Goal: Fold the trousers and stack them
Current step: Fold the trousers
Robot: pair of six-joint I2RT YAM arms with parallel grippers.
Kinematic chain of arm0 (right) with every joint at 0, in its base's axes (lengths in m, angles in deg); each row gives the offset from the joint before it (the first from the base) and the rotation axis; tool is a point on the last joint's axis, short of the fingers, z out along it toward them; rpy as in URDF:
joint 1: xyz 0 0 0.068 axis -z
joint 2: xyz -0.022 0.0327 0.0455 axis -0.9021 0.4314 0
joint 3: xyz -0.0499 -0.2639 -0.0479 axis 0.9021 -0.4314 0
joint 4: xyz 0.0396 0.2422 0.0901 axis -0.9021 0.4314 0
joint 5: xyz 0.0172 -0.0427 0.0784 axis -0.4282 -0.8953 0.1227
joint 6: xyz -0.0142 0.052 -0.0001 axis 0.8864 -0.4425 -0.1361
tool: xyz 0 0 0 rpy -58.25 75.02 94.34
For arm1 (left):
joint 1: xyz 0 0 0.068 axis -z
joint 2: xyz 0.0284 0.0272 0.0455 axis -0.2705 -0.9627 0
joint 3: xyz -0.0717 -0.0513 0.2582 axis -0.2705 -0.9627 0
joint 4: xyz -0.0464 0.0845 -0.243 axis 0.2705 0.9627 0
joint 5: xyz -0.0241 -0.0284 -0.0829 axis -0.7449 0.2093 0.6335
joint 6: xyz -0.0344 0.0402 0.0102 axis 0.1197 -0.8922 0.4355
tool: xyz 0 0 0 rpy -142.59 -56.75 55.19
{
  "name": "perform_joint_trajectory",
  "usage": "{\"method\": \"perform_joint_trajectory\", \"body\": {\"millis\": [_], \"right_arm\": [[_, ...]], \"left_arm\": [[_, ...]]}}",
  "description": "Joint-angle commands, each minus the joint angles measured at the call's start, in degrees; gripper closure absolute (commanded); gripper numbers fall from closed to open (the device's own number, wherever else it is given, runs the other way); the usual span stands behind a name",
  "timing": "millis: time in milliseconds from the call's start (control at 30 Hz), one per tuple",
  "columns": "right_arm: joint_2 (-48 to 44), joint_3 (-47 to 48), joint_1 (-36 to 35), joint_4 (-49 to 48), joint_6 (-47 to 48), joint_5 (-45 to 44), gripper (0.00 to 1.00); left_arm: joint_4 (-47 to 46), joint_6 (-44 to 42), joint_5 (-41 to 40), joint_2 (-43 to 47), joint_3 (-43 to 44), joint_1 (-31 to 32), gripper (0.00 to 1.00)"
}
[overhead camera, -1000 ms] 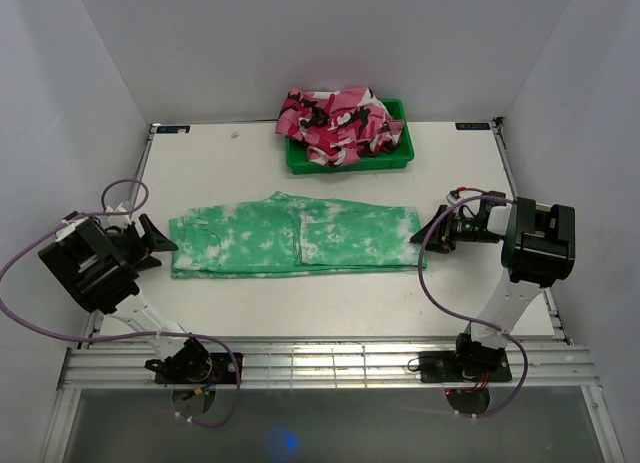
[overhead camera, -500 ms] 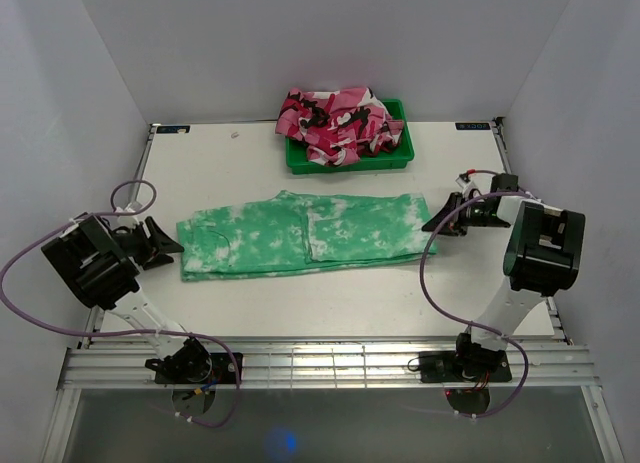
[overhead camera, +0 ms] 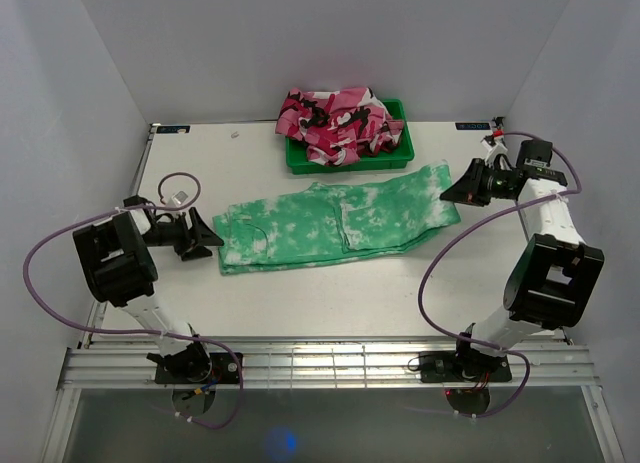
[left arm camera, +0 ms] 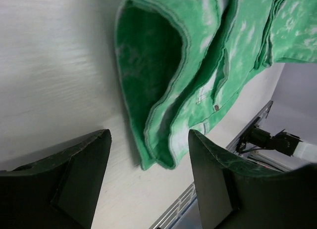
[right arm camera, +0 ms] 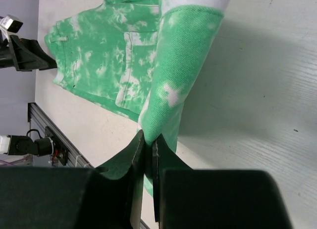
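**Status, top view:** bright green, white-blotched tie-dye cloth trousers (overhead camera: 335, 223) lie mid-frame on white table (overhead camera: 300, 303), slanting up toward the right. Legs are laid one over the other, so lengthwise fold appears done.

**R gripper** (right arm camera: 148, 140): at right of frame, clamped on leg-hem end, cloth pinched btwn fingers.

**L gripper** (left arm camera: 148, 142): at left of frame, spread wide at waistband end, fingers either side of waistband corner. No contact evident, nothing held.

**Outstanding:** crosswise fold not yet made; garment at full length. Stacking not started. Green plastic bin (overhead camera: 400, 161), top centre, holds only pink camo cloth (overhead camera: 338, 121).

**Est.:** under halfway.
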Motion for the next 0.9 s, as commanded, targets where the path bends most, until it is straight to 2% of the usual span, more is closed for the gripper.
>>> {"method": "perform_joint_trajectory", "body": {"millis": [0, 33, 167, 200, 267, 300, 533, 867], "right_arm": [[-3.4, 2.3, -1.3, -2.4, -3.5, 1.8, 0.92], [-3.7, 2.3, -1.8, -2.7, -4.6, 1.7, 0.92], [-5.4, 2.3, -6.5, -5.0, -6.1, -0.2, 0.92], [-5.6, 2.5, -7.5, -6.2, -6.8, -1.4, 0.92], [-6.0, 3.6, -11.5, -7.3, -7.5, -3.3, 0.92], [-6.1, 3.9, -13.1, -8.1, -8.4, -5.1, 0.92], [-3.8, 6.8, -28.7, -18.1, -14.2, -8.9, 0.92], [7.7, 14.3, -42.9, -22.3, -16.3, -10.2, 0.92]], "left_arm": [[-6.4, 4.9, -1.8, -2.4, -1.9, 3.6, 0.25], [-7.3, 5.7, -1.6, -3.0, -2.2, 4.0, 0.28], [-10.7, 9.3, -0.1, -4.2, -2.7, 6.1, 0.59], [-11.7, 9.5, 0.3, -4.4, -2.7, 6.7, 0.75], [-12.1, 12.0, 1.1, -4.8, -2.7, 7.6, 0.89], [-12.5, 12.3, 1.1, -4.8, -2.6, 8.6, 1.00], [-15.2, 16.0, 2.7, -3.0, -5.6, 11.1, 1.00], [-17.1, 18.0, 3.1, -1.6, -8.5, 12.8, 1.00]]}}
